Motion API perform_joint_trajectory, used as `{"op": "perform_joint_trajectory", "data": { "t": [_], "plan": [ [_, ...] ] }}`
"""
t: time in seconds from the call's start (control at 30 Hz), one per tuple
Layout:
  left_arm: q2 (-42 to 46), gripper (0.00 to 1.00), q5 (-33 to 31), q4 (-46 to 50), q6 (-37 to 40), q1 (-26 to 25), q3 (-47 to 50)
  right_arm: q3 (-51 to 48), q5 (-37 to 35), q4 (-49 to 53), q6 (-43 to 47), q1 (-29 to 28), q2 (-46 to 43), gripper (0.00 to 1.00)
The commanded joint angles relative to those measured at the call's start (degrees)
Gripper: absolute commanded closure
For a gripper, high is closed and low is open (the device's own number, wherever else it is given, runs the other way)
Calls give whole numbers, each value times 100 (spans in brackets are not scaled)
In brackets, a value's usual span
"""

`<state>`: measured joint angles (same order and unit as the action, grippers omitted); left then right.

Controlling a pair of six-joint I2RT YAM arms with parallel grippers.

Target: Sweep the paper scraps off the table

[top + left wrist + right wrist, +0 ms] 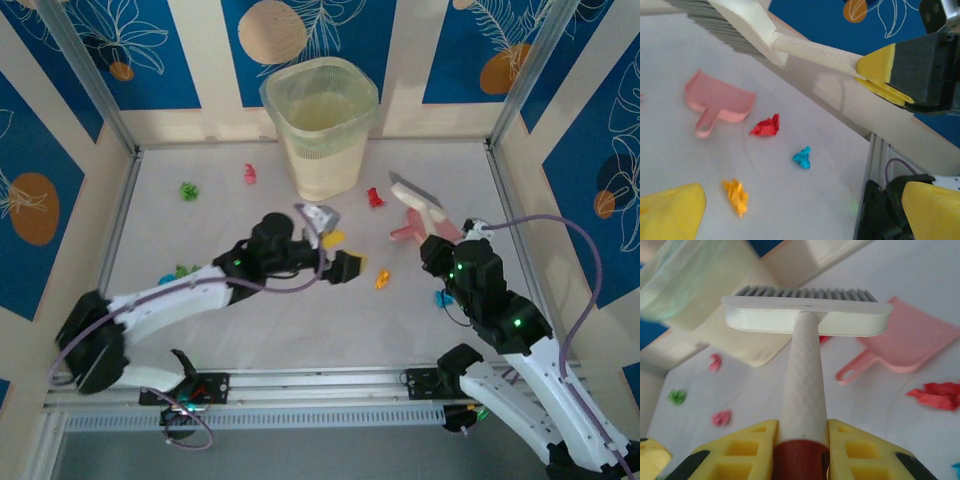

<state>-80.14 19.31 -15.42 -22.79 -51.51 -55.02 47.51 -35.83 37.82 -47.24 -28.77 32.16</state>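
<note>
**Right gripper (802, 440) clenching the brush (805, 320), scraps (765, 126) lying across the table (300, 330)**

I am looking down on a matte white-grey surface framed by aluminium rails (320, 380). Walls (60, 90) of blue and cream panels, carrying white leaf outlines and orange discs, are closing it in on three sides.

Starting at the left, a far green scrap (188, 190) is lying toward the far left corner. A pink scrap (250, 175) is sitting to its right, closer to the bin (320, 125). Nearer me, a near green scrap (183, 270) is lying just beside the left arm.

The left gripper (335, 243) is hanging around mid-table with its fingers spread wide, grasping nothing. Behind it the translucent cream bin is standing upright near the far wall.

Right of the bin a red scrap (376, 197) is lying on the surface. An orange scrap (382, 278) is lying nearer me, just right of the left gripper. A pink dustpan (403, 235) is resting flat between the red scrap and the right gripper.

The right gripper is squeezing the handle of the white brush between its yellow pads. The brush head is hanging tilted near the dustpan. A cyan scrap (441, 297) is lying just beside the right arm.
</note>
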Motion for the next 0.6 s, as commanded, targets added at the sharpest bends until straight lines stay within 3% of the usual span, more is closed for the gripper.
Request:
{"op": "perform_joint_trajectory", "data": {
  "t": [0.0, 0.1, 0.27, 0.4, 0.57],
  "plan": [
    [-727, 0, 383, -219, 890, -3, -842, 396, -1002, 198, -485, 326, 20, 100],
    [-1425, 0, 499, -412, 1561, 104, -1308, 470, -1066, 430, -713, 709, 157, 100],
    [-2867, 1, 609, 913, 2830, 198, -3042, 271, -706, 198, -769, 1385, 260, 100],
    [-3743, 2, 865, 1684, 3176, 345, -4333, 33, -388, -140, -676, 1768, 376, 100],
    [-4596, 3, 880, 2328, 3394, 387, -5087, -466, -310, -643, -428, 1936, 414, 100]
  ]
}}
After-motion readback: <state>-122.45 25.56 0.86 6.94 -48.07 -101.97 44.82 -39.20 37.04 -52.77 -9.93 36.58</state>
